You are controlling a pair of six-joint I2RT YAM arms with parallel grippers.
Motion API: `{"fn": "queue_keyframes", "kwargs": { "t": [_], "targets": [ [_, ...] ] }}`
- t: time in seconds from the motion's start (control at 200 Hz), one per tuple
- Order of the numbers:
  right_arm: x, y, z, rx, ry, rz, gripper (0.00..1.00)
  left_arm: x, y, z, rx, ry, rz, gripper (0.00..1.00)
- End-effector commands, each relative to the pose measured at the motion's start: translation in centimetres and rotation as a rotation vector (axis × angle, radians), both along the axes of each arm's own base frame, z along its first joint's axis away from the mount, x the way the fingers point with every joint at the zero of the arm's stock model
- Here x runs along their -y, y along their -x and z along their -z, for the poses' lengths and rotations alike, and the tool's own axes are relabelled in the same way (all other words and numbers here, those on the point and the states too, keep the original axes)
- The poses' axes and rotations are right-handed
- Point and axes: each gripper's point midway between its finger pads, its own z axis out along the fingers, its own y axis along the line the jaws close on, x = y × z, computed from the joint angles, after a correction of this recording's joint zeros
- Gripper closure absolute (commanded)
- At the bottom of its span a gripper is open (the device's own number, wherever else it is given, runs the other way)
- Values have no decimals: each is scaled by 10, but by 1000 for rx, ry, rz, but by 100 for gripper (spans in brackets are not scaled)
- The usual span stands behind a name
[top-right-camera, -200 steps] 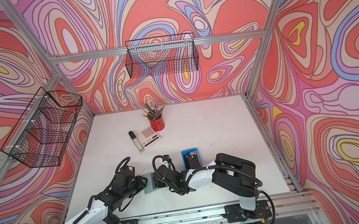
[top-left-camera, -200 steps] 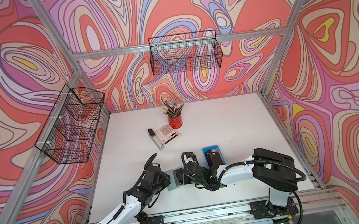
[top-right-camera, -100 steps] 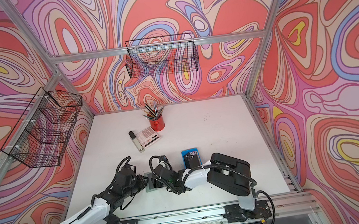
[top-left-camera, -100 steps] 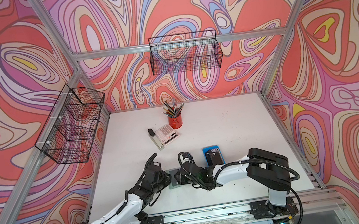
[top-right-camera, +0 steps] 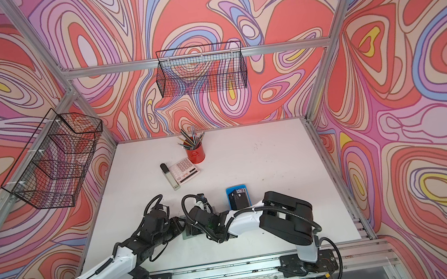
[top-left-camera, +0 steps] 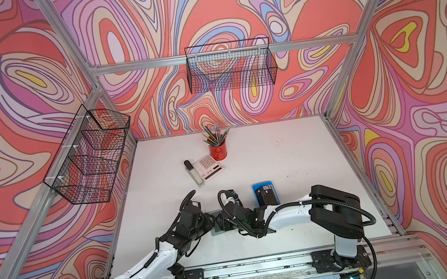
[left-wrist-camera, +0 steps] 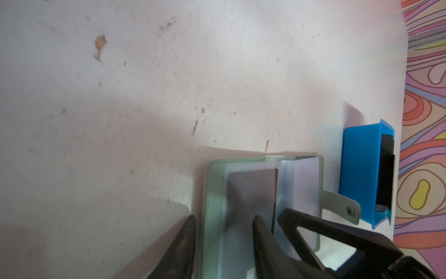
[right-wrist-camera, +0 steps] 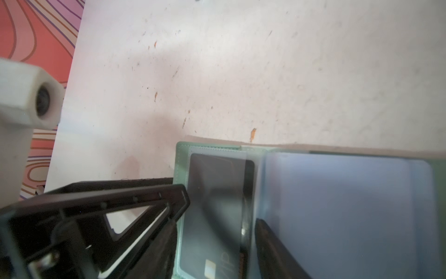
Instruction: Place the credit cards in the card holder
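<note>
Straddling the open card holder [left-wrist-camera: 213, 183] on the table [left-wrist-camera: 144, 96], left pincer [left-wrist-camera: 224, 229] and right pincer [right-wrist-camera: 217, 241] both stood partly open.

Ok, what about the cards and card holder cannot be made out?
Card holder: in both top views, mostly hidden under the left arm and right arm.
Cards in the blue tray: too small to count in a top view.
Dark card: right wrist view, blurred, cut off by the picture's edge.
</note>
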Motion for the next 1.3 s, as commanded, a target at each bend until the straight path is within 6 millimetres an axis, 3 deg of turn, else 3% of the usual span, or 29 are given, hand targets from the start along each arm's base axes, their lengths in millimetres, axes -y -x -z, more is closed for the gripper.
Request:
{"fn": "queue_keyframes", "kwargs": {
  "t": [0.0,0.185,0.351,0.676,0.696,0.801,1.292],
  "targets": [
    [24,-5,-27,72,11,57,40,-14,9,3,-33,-78,-2,49],
    [53,-5,-28,94,57,116,37,-15,11,-6,-2,-71,11,48],
    [57,-3,-12,75,96,117,38,-6,14,-5,-12,-38,52,56],
    [46,-2,7,44,118,99,38,-2,12,3,-37,-32,62,61],
    [47,-1,18,31,139,95,39,-2,12,3,-39,-34,61,61],
    [43,0,24,17,140,88,40,0,12,4,-45,-29,64,63],
    [6,12,17,-38,-11,-1,42,-5,10,6,-54,-55,44,66]
  ]
}}
